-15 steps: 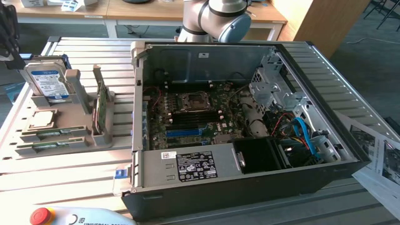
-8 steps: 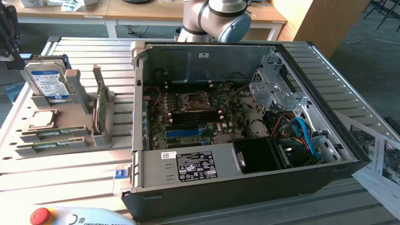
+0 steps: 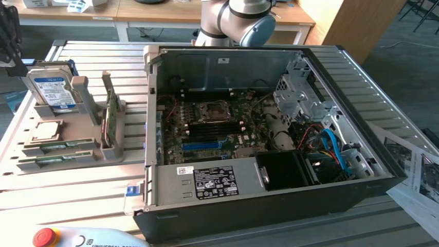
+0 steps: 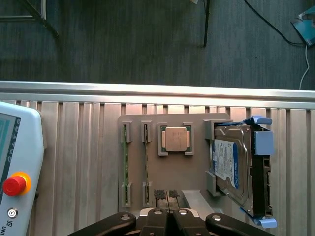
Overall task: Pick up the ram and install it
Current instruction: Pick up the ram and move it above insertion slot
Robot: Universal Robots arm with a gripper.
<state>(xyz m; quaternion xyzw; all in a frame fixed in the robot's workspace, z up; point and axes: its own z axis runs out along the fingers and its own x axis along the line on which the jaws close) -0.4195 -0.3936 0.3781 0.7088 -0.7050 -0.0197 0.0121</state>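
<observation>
Table (image 3: 89,56): slatted metal surface; it carries everything below.
Computer case (image 3: 274,206): lies open in the middle of the table, with the motherboard (image 3: 205,141) exposed inside.
Arm (image 3: 240,18): stands at the far side, beyond the case.
Fixture (image 3: 79,128): grey parts holder on the exterior view's left, just beside the case; it carries the hard drive (image 3: 53,88), the CPU (image 3: 44,131) and the memory.
Ram (image 4: 146,164): seated on edge in a fixture slot next to the CPU, not yet lifted. An outer stick (image 4: 125,164) sits parallel to it, one slot further from the CPU.
Long axis: both sticks run left to right in the exterior view, roughly parallel to the near wall of the case.
Gripper (image 4: 166,206): fingers pressed together, holding nothing; poised above the fixture edge.
Key relation: the ram lies ahead of the closed fingers and slightly to one side, its long axis in line with the gripper's forward direction.
View difference: the exterior view gives the case interior and the black memory slots (image 3: 214,128), judged the destination; the wrist view gives the finger state and the sticks seen from above.
</observation>
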